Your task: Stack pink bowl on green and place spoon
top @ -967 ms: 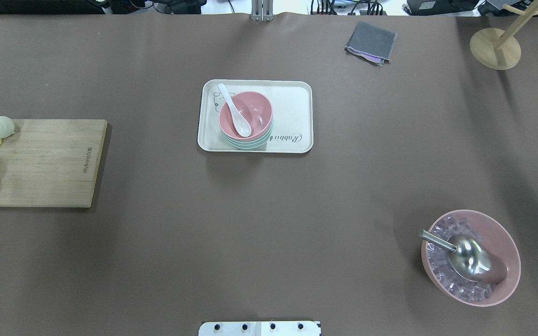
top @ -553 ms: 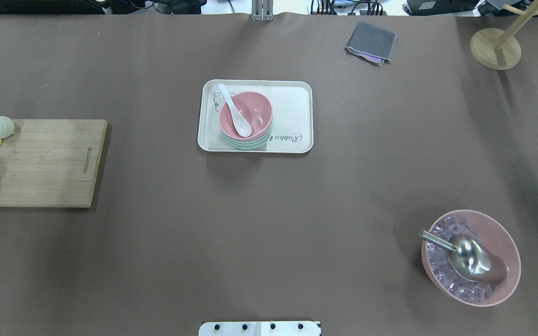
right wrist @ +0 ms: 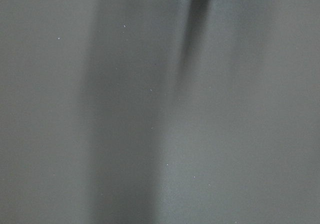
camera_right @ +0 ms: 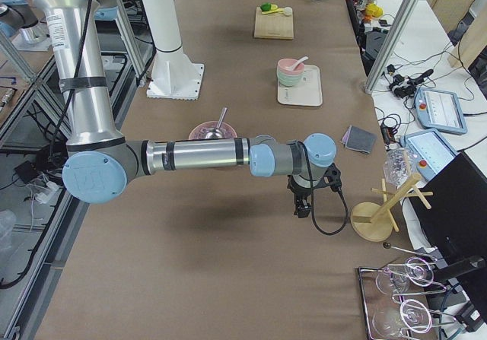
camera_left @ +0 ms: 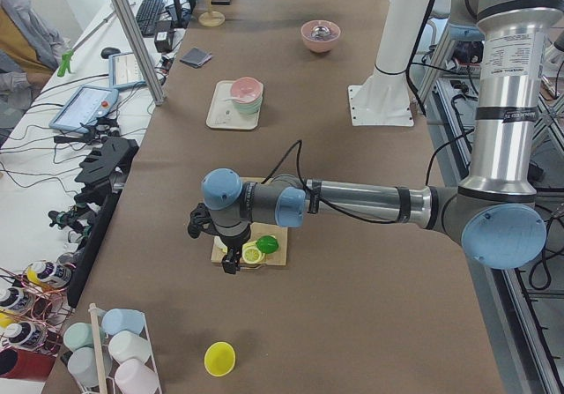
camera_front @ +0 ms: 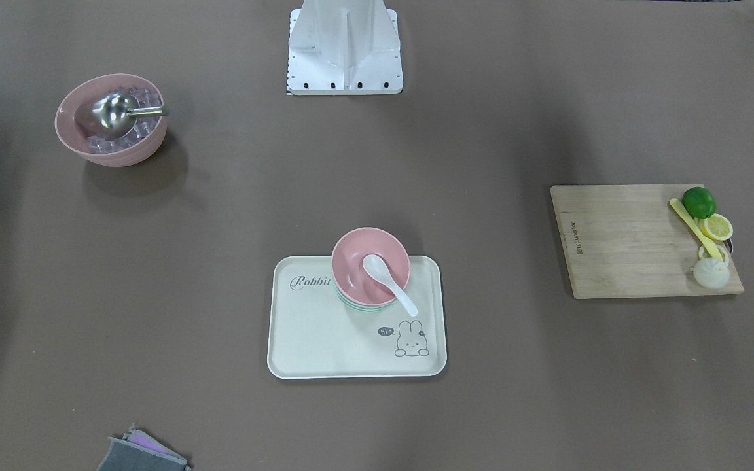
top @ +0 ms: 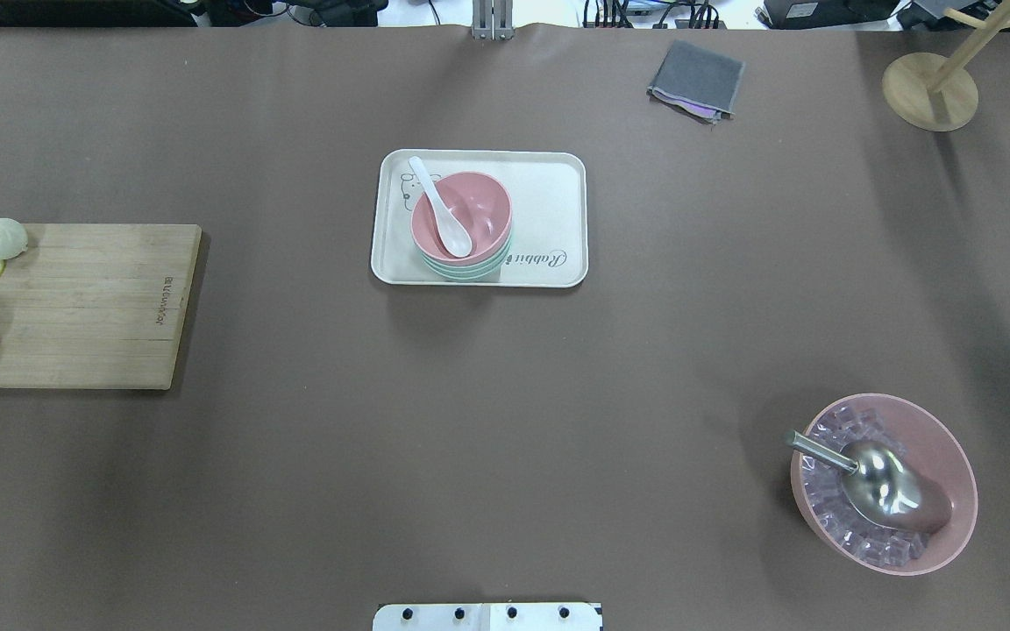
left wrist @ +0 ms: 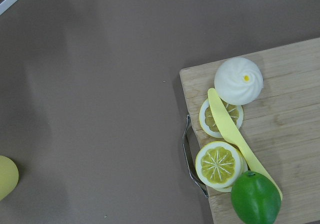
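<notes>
The pink bowl (top: 483, 210) sits stacked in the green bowl (top: 470, 270) on the cream rabbit tray (top: 549, 202) at mid table. The white spoon (top: 448, 228) lies in the pink bowl with its handle over the rim. The stack also shows in the front view: pink bowl (camera_front: 354, 261), spoon (camera_front: 383, 275), tray (camera_front: 311, 333). My left gripper (camera_left: 231, 262) shows only in the exterior left view, over the cutting board's end. My right gripper (camera_right: 302, 207) shows in the exterior right view, near the wooden stand, and at the top edge of the exterior left view. I cannot tell whether either is open or shut.
A wooden cutting board (top: 84, 307) with lime (left wrist: 255, 199), lemon slices, bun and yellow knife lies at the left. A large pink bowl (top: 952, 456) of ice with a metal scoop stands front right. A grey cloth (top: 698, 79) and wooden stand (top: 930, 92) are at the back right.
A dark part of the right arm at the overhead view's right edge has moved out of view. The bowls, spoon and tray have not moved.
</notes>
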Controlling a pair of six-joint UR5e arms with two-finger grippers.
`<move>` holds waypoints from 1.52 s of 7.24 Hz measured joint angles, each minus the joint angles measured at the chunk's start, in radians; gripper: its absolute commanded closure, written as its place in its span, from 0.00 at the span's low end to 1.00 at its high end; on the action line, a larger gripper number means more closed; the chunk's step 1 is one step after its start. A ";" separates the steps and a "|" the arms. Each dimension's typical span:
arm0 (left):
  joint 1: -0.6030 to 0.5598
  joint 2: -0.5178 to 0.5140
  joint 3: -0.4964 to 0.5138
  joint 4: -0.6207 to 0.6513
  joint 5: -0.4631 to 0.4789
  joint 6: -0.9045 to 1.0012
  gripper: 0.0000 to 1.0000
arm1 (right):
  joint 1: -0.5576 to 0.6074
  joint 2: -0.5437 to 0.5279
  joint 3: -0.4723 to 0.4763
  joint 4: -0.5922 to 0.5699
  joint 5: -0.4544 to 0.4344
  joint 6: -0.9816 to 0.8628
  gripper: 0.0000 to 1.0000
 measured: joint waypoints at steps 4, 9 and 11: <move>-0.028 0.064 -0.087 0.033 -0.002 0.007 0.02 | 0.001 -0.003 0.012 -0.001 -0.008 0.000 0.00; -0.061 0.069 -0.081 0.032 -0.005 0.006 0.02 | 0.018 -0.046 0.059 0.001 -0.037 -0.001 0.00; -0.062 0.068 -0.080 0.034 -0.005 0.001 0.02 | 0.023 -0.052 0.076 0.001 -0.096 -0.002 0.00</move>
